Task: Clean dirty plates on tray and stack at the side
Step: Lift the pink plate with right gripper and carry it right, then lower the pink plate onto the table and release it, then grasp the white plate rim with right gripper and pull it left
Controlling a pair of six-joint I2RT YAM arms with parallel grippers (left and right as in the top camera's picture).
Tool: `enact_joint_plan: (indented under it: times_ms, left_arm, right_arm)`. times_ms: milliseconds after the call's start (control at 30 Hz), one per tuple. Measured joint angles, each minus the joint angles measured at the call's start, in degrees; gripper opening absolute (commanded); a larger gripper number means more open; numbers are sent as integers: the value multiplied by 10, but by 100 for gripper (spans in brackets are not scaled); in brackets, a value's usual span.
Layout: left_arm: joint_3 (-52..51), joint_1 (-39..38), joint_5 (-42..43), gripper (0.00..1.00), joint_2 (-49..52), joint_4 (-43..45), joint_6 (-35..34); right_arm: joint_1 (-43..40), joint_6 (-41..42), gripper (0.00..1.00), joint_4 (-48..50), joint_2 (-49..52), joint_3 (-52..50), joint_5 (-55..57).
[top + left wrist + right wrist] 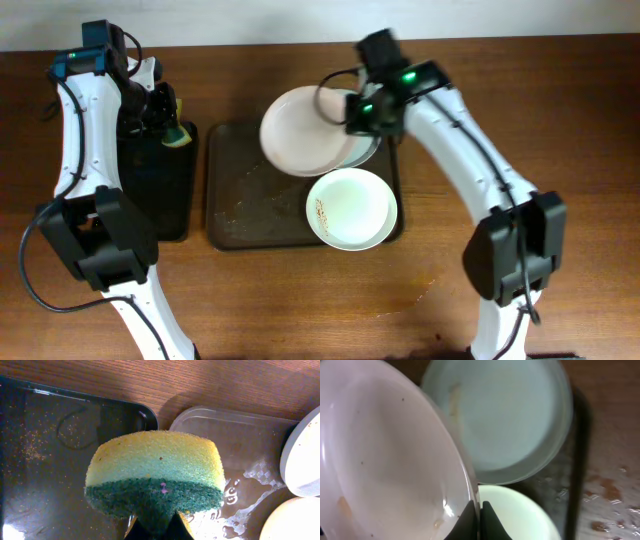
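Observation:
My right gripper (358,112) is shut on the rim of a white plate (300,130) and holds it tilted above the dark-brown tray (235,190); the wrist view shows this plate (385,460) with faint smears, pinched between the fingers (479,510). A second plate (366,150) lies under it on the tray, also seen in the right wrist view (505,415). A third plate (352,208) with an orange-brown smear lies at the tray's front right. My left gripper (165,115) is shut on a yellow-green sponge (155,472) over the black tray (158,180).
The narrow black tray (45,460) stands left of the brown tray, speckled with crumbs. The brown tray's left part shows crumbs and wet streaks (245,205). Bare wooden table lies in front and to the right (580,150).

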Motion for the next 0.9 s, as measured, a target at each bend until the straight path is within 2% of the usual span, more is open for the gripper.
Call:
enact_joint_plan:
  times_ms: [133,267,367,467,633,700,733,800,833,900]
  left_arm:
    - [0,0,0,1,0,0,0]
    - [0,-1,0,1,0,0,0]
    - [0,-3,0,1,0,0,0]
    - [0,-3,0,1,0,0,0]
    - [0,-3,0,1,0,0,0]
    - [0,-3,0,1,0,0,0]
    - [0,-3,0,1,0,0,0]
    - [0,-3,0,1,0,0,0]
    - [0,-3,0,1,0,0,0]
    - [0,-3,0,1,0,0,0]
  right_arm:
    - [-99,-2,4,-72,-1,1,-33]
    - [-256,-17,4,-132,-2,1,-36]
    - [-333,-21,4,-134,-9,-28,-18]
    - [-369,-21,4,-99,-13,-85,24]
    - [-373,-18,6,-21,-15,-187,76]
    - [-373,-17,45,-12,-15,-209,78]
    - [-373,-15,59,-13,-15,-214,80]
    - [-373,-14,59,-28,-15,-214,80]
    - [-373,-15,55,-50,-15,-207,77]
    - [-370,-19,55,-99,-15,-167,64]
